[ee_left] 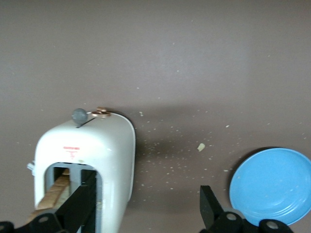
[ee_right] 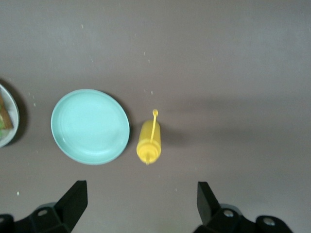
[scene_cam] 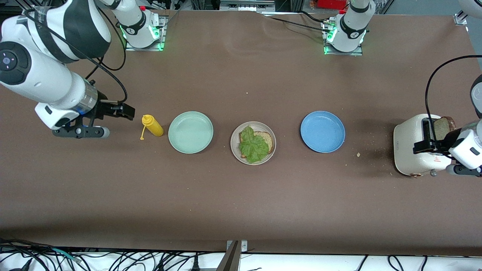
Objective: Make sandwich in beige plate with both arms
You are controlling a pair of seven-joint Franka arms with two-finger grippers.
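plate (scene_cam: 235, 145): between two other plates (scene_cam: 190, 132) (scene_cam: 322, 131)
lettuce (scene_cam: 253, 146): on bread (scene_cam: 266, 140), in plate
toaster (scene_cam: 416, 150): left arm's end, apparently holding a slice (scene_cam: 443, 127)
bottle (scene_cam: 152, 125): right arm's end

A high front camera is facing my bases across the worktop (scene_cam: 241, 210). My wrist cameras are looking straight down from closer in, sharing its blue plate (ee_left: 272, 187) and mint plate (ee_right: 90, 126).

White arms (scene_cam: 49, 81), black cables
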